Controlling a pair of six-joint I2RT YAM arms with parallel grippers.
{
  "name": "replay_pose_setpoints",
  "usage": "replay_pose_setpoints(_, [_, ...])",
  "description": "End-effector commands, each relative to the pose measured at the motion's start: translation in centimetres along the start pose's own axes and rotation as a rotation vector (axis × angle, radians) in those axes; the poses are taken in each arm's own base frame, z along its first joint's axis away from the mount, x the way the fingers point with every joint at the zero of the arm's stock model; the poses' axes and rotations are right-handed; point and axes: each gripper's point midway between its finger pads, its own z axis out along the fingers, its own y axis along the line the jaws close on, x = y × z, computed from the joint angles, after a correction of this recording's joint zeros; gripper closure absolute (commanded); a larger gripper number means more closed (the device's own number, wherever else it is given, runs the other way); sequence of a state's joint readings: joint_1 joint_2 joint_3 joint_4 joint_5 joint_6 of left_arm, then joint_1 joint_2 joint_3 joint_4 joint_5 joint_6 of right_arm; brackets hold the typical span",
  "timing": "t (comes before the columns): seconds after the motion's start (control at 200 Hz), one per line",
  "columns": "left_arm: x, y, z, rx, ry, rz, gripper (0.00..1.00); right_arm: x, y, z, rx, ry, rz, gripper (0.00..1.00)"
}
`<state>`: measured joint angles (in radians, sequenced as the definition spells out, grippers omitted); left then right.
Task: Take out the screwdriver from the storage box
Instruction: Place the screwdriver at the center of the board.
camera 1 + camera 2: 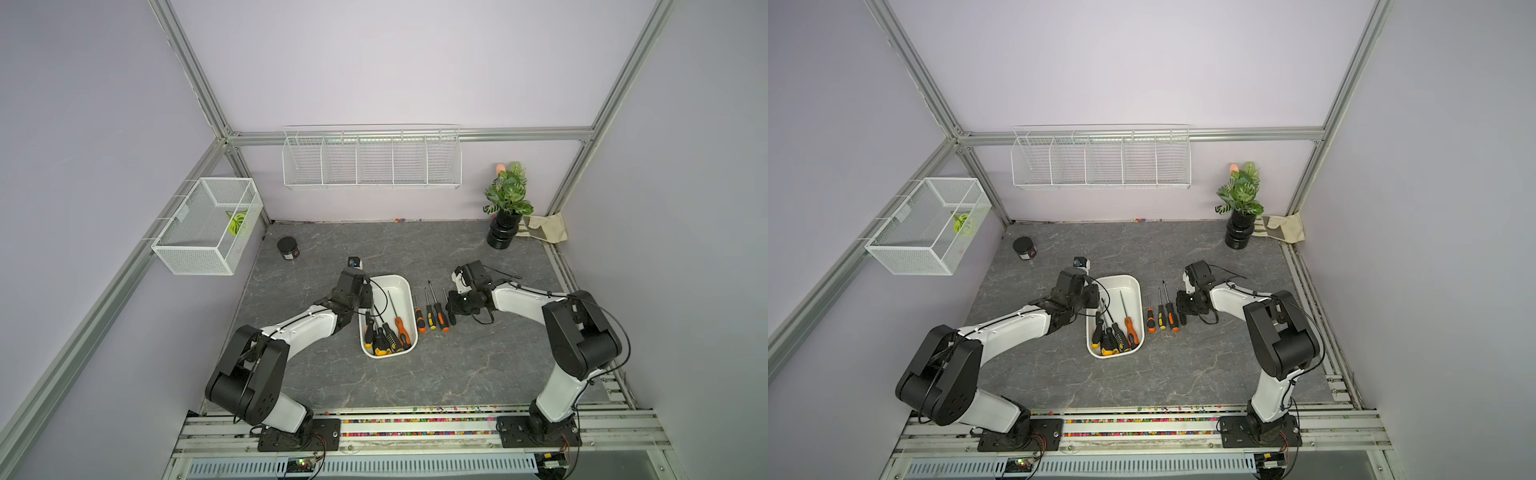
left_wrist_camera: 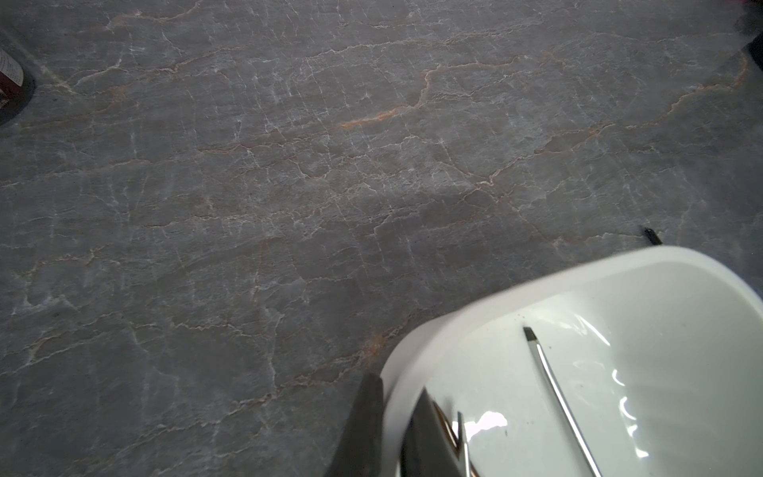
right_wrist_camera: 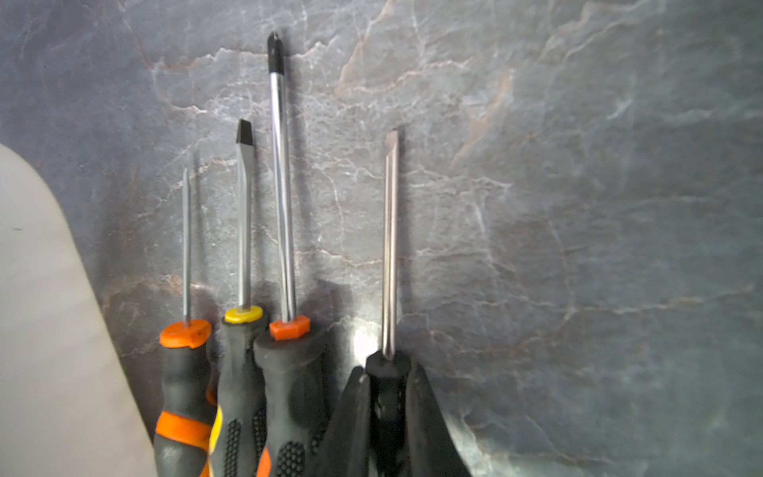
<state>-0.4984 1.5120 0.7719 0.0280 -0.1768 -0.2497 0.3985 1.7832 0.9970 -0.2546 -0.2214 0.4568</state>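
On the table (image 3: 578, 206) outside the storage box (image 1: 397, 284), the black-handled screwdriver (image 3: 390, 247) sits clamped by its handle in my right gripper (image 3: 387, 382). It lies parallel to three other screwdrivers (image 3: 283, 186), likely to keep the row tidy. My left gripper (image 2: 398, 386) pinches the box wall, probably to steady it.

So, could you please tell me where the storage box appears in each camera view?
Both top views: storage box near picture centre.
Left wrist: its rounded end fills the picture's lower right corner.
Right wrist: a strip of white wall at the picture's left edge.
Shared landmark: the row of screwdrivers beside it, in both top views and the right wrist.
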Motion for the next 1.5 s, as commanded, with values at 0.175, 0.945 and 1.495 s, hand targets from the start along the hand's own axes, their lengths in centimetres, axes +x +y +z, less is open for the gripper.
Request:
replay_pose_setpoints(0.175, [0.1,0.0,0.5,-0.002,-0.01,0.008,1.0,0.8,-0.2,0.3,0.01,0.024,0.009,0.77])
replay_pose_setpoints(0.945, [0.2,-0.5,0.5,0.008,-0.01,0.008,1.0,-0.1,1.0,-2.6,0.001,-0.018,-0.024,0.63])
replay_pose_setpoints(1.495, [-0.7,0.7,-0.3,-0.064,-0.026,-0.066,1.0,2.1,9.1,-11.4,0.045,-0.137,-0.335,0.61])
